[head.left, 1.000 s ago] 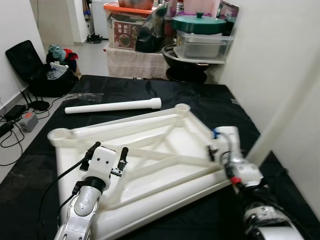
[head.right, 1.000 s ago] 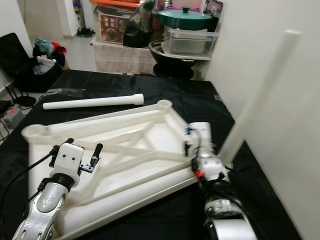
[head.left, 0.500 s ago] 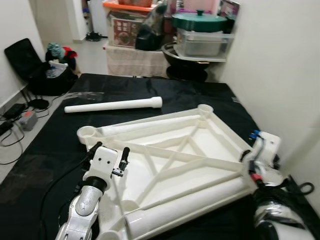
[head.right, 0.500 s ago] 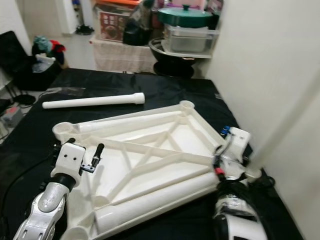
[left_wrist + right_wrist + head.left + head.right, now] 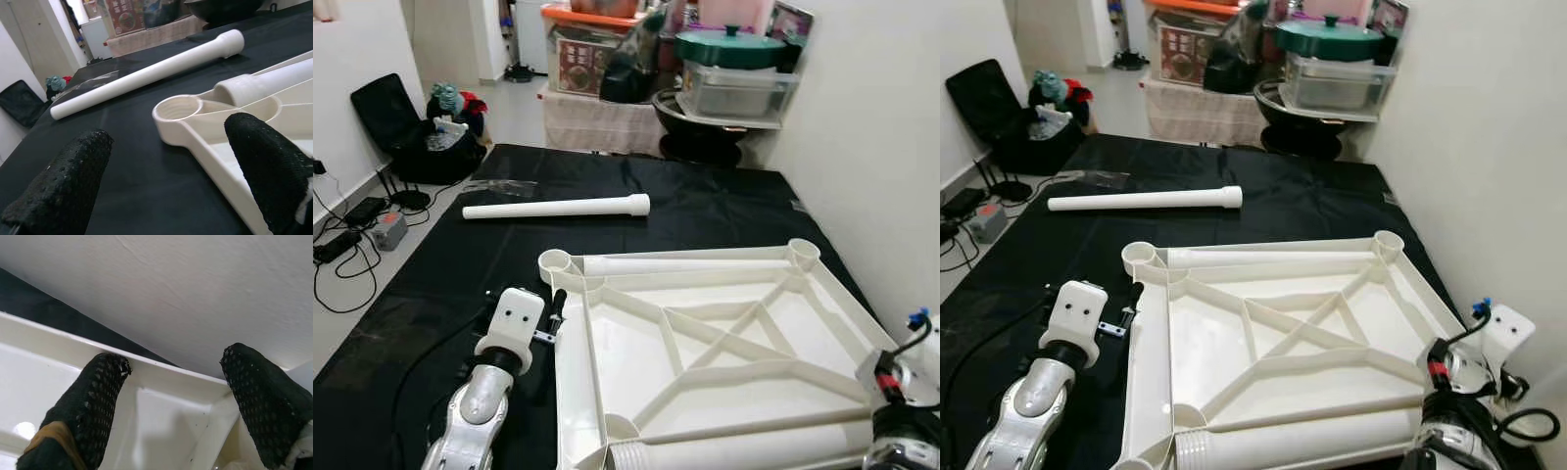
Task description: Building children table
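Left eye view: a white ribbed plastic table frame [image 5: 705,352] lies upside down on a black-covered table top [image 5: 440,284], with round leg sockets at its corners. A smooth white leg tube [image 5: 558,207] lies apart beyond it; another rests along the frame's near edge. The left tool [image 5: 530,308] sits beside the frame's left rim.

Left wrist view: its textured black fingers [image 5: 264,166] are spread wide, holding nothing.

Right wrist view: the right tool [image 5: 171,396] gapes empty over the frame's rim, by a white wall [image 5: 195,289].

Bright, even indoor light, soft shadows, sharp head views, blurred wrist foregrounds.
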Robot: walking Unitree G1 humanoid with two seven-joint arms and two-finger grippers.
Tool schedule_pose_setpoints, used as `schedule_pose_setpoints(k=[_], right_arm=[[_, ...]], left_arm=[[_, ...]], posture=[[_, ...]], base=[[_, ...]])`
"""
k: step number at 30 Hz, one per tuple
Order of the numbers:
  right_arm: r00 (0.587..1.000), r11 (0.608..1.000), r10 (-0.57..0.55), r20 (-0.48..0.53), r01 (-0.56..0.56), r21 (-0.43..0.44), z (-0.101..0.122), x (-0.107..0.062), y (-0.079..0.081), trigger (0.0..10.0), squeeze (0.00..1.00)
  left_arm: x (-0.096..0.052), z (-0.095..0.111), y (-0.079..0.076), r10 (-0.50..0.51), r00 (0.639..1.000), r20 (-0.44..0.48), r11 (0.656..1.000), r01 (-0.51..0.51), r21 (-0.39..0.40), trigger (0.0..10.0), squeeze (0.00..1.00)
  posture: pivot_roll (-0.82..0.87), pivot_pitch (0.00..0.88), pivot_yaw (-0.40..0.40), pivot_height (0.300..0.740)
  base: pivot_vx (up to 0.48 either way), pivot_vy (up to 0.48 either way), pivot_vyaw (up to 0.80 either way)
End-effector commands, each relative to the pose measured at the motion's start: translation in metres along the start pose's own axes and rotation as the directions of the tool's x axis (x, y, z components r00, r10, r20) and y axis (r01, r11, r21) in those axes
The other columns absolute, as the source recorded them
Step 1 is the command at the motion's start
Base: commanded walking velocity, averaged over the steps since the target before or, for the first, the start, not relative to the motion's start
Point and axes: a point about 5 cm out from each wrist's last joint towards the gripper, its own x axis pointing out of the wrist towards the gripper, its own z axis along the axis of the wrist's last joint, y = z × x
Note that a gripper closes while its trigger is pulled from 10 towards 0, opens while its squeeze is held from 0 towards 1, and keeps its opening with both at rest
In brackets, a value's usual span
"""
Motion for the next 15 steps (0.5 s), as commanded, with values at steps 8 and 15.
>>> schedule_pose_setpoints(k=[8,15], right_arm=[[0.989,0.986,-0.129,-0.075,0.119,-0.121,-0.042,0.008,-0.031,10.0,0.00],[0.881,0.922,0.385,0.276,-0.382,-0.070,0.006,-0.043,0.033,10.0,0.00]], left_arm=[[0.003,-0.002,0.000,-0.007,1.000,-0.003,1.000,0.007,0.016,10.0,0.00],[0.004,-0.001,-0.001,-0.012,1.000,0.002,1.000,0.012,0.016,10.0,0.00]], posture=[[0.08,0.000,-0.094,0.740],[0.08,0.000,-0.092,0.740]], base=[[0.000,0.000,0.00],[0.000,0.000,0.00]])
